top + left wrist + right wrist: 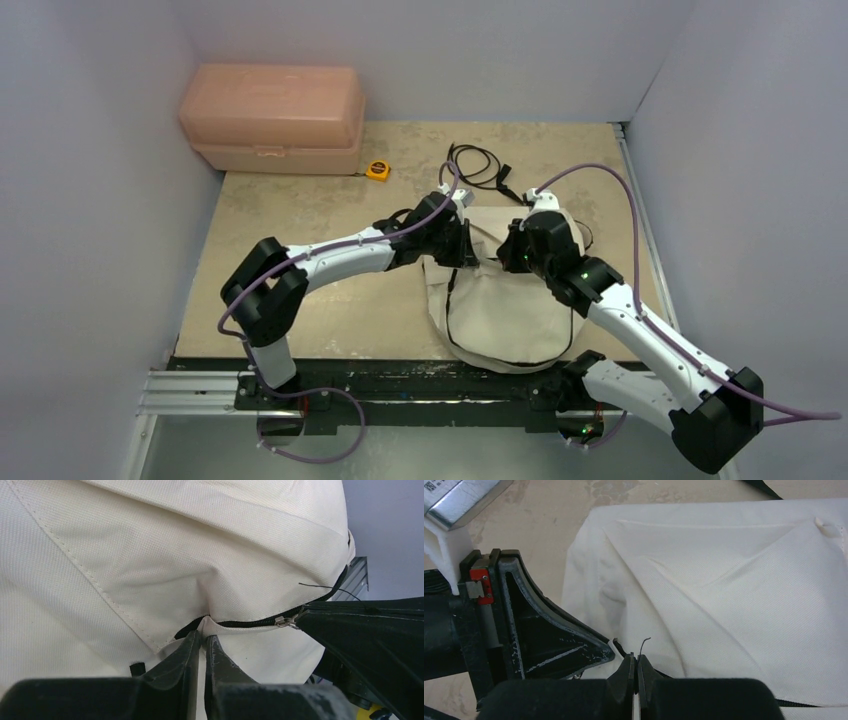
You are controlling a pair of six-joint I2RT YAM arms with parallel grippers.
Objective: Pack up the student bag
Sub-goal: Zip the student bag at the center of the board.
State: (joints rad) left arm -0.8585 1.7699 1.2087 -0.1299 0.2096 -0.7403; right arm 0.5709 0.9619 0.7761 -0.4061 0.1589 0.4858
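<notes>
Surface: tan, mottled table (300, 240), scuffed in places. A dark metal rail (190, 392) runs along its near edge, where both arm bases sit.
Room: plain pale walls (90, 200) close the table in on the left, back and right.
Far left corner: pink box (272, 115), lid shut, pushed up to the walls.
Beside the box: small yellow tape measure (377, 170), just off its right end.
Far middle: loose black cable (478, 165) in loops on the table, just beyond the bag.
Bag (510, 310): cream cloth, lying flat, right of the table's centre, rounded end toward the near edge. Both arms bend inward and meet over its far end.
Zipper (250, 623): black line across the cloth, with a silver zipper pull (282, 622) at its right in the left wrist view.
Left gripper (204, 639): fingers clenched on a small fold of bag cloth at the end of the zipper.
Right gripper (634, 664): fingers pressed together, tips meeting the zipper pull, whose end goes in between them.
Spacing: the two grippers are near each other, with only the short stretch of zipper between.
Loose thread (320, 586): thin black strand standing off the seam near the pull.
Hard to make out: whether the zipper is parted or closed along this stretch. From above, the arms cover the far end of the bag. The right wrist view hides the pull behind its own fingers.
</notes>
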